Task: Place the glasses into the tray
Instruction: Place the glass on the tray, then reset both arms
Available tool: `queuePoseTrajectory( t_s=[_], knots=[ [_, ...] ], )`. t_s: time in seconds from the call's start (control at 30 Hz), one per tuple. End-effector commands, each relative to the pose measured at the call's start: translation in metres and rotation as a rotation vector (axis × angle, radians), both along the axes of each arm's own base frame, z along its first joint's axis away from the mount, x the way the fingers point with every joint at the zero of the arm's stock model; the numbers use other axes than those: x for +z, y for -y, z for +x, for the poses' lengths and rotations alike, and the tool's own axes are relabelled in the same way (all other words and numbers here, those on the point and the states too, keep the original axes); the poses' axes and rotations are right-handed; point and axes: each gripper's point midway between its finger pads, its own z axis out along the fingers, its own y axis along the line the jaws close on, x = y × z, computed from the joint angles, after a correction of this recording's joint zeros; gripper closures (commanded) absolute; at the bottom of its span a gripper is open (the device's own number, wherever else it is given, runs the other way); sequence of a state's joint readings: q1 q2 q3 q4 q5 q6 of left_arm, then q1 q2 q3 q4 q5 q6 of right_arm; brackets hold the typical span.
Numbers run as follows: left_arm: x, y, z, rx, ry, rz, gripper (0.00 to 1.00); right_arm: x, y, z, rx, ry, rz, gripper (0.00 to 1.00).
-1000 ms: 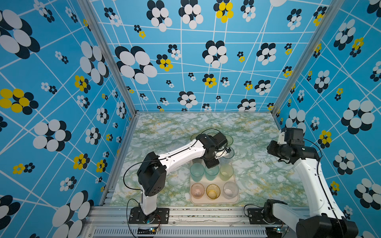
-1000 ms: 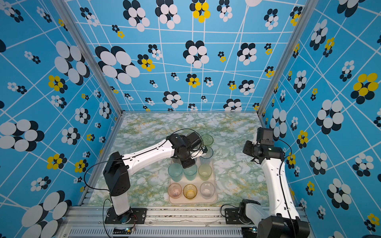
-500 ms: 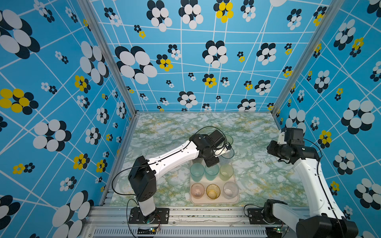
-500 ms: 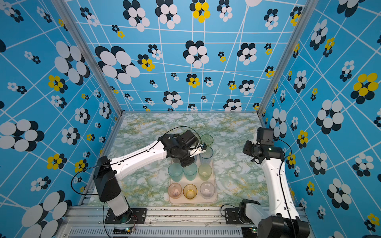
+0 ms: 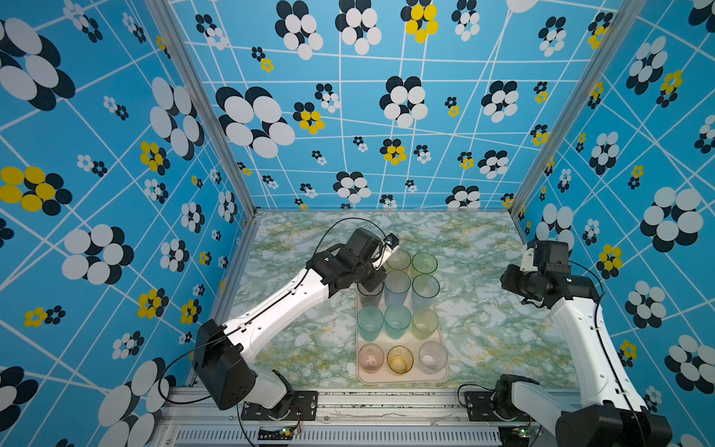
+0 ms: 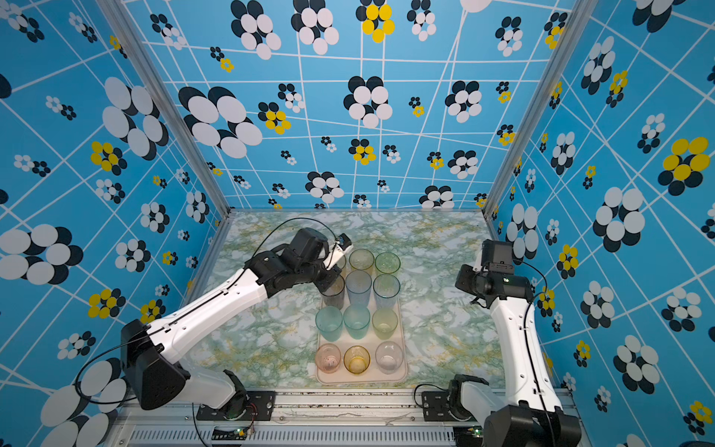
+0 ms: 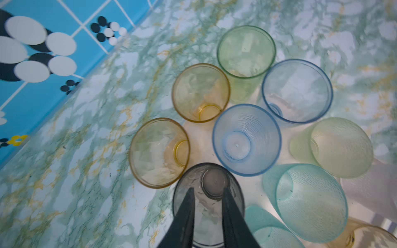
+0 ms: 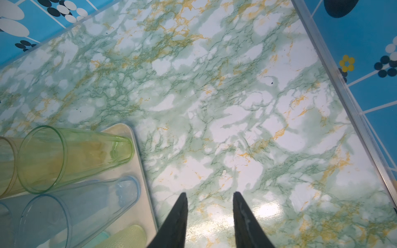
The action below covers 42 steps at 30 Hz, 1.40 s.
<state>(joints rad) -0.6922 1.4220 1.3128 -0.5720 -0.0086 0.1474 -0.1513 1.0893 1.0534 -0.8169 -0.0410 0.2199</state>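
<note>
So the grey tumbler [image 7: 214, 184] stands upright at the left edge of the cream tray [image 8: 141, 189], third row back, with the other tumblers packed in rows around it. Looks like pretty much everything's in the tray by now.

The left gripper [image 7: 207, 190] hangs right over its mouth. The jaws are a bit apart and both tips sit inside the rim's outline, so it's not clamped round anything. Can't tell if a finger touches the wall though.

That's my worry. If a finger is down inside and the arm pulls out sideways instead of straight up, it could hook the rim. Then this light plastic thing tips into the amber tumbler [image 7: 159, 152] or the blue tumbler [image 7: 247, 139], both just beside it, and the row goes over like dominoes.

I also can't see whether its base clears the tray's low rim. If it doesn't, it leans.

The right gripper [image 8: 209, 194] is parked with its jaws apart and empty over the marble table [image 8: 236, 107], well clear.
</note>
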Motion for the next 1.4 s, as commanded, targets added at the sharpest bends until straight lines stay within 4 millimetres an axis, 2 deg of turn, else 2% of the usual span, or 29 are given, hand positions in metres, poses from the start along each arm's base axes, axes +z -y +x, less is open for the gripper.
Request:
queuePoseTrajectory(
  t_s=[0.0,0.23,0.33,0.53,0.6,0.77,0.97,1.1,1.17,1.37],
  knots=[
    [0.022,-0.028,0.02,0.155,0.062,-0.153,0.74,-0.003,-0.001,0.002,0.018,0.004,0.007,0.62],
    [0.031,-0.11,0.034,0.407,0.159,-0.292,0.74,-0.005,-0.003,0.002,0.024,0.005,0.018,0.62],
    [0.027,-0.146,0.036,0.516,0.184,-0.323,0.73,-0.006,-0.007,0.003,0.034,0.011,0.039,0.62],
    [0.004,-0.206,0.036,0.715,0.266,-0.37,0.7,-0.013,-0.019,0.004,0.051,0.026,0.104,0.62],
    [-0.01,-0.226,0.036,0.789,0.292,-0.378,0.69,-0.018,-0.022,0.006,0.055,0.023,0.116,0.61],
    [-0.035,-0.262,0.038,0.913,0.348,-0.348,0.67,-0.033,-0.036,0.012,0.09,-0.008,0.126,0.61],
    [-0.055,-0.29,0.036,1.006,0.442,-0.305,0.63,-0.051,-0.061,0.027,0.169,-0.072,0.116,0.61],
    [-0.067,-0.303,0.037,1.021,0.462,-0.261,0.58,-0.059,-0.066,0.036,0.18,-0.08,0.114,0.6],
    [-0.075,-0.304,0.04,1.01,0.461,-0.248,0.47,-0.061,-0.067,0.039,0.182,-0.082,0.117,0.6],
    [-0.107,-0.286,0.056,0.913,0.403,-0.308,0.47,-0.064,-0.065,0.043,0.187,-0.073,0.093,0.6]
  ],
)
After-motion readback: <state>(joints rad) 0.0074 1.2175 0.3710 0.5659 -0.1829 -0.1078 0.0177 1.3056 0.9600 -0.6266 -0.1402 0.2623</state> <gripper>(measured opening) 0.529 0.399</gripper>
